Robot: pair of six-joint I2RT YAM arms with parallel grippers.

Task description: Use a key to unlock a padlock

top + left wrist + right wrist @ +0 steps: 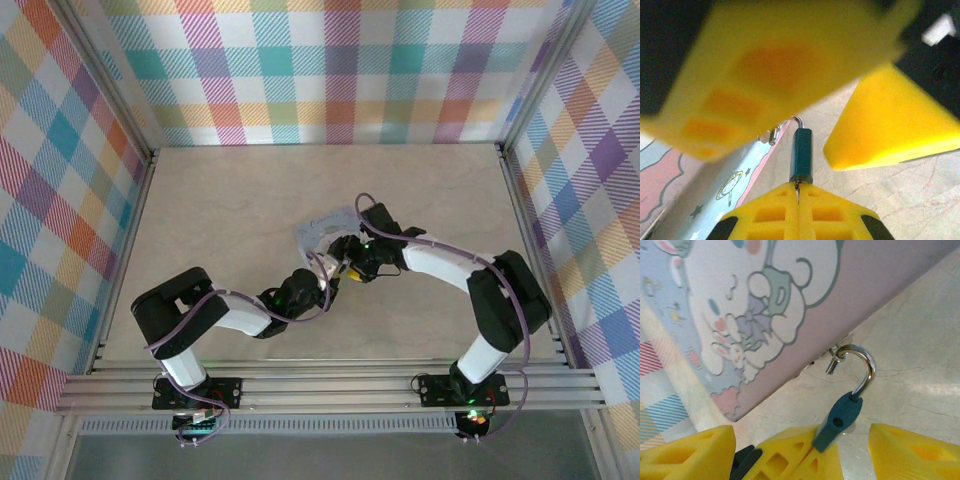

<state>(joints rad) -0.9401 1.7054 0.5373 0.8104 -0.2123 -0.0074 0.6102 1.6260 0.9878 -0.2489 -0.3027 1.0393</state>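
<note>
Pinching the key at the lower end of the tiny teal-blue metal padlock [840,419] in the closed left gripper [797,192], just beside the pastel cartoon-printed tin box [790,300]. Flanked by the right gripper [802,435], spread wide and empty. Looks unlocked already: curved silver shackle [867,370] free at one end, hooked at the box's clasp. Can barely make out the slim metal key. Left, perhaps: unhooking.

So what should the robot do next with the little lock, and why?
Probably the left gripper, shut on the key in the padlock, should ease it free. Its shackle looks open but is hooked through the loop on the tin.
</note>
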